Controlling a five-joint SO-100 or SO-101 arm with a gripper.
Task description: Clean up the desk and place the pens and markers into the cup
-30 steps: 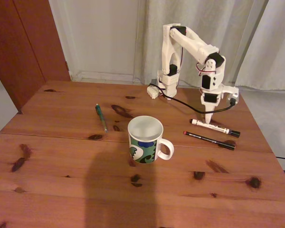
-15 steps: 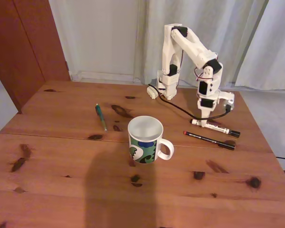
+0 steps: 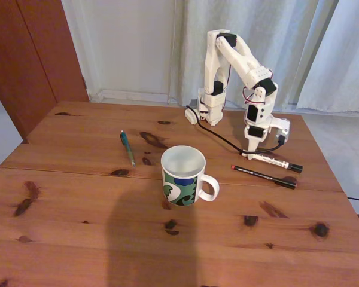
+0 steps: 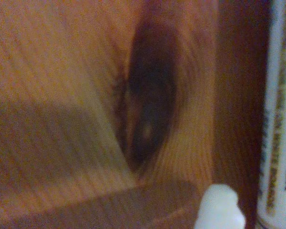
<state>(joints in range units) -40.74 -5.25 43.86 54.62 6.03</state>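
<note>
At right of the fixed view, the gripper [image 3: 249,153] touches the marker's [image 3: 269,159] white left end; its opening can't be judged.

Fixed view: the white mug [image 3: 183,176] with green-blue swirl stands upright at frame centre, handle right. Green pen [image 3: 127,147] lies left of it. White marker [image 3: 271,160] and thin black pen [image 3: 263,177] lie right, nearly parallel on the desk [image 3: 78,197].
</note>
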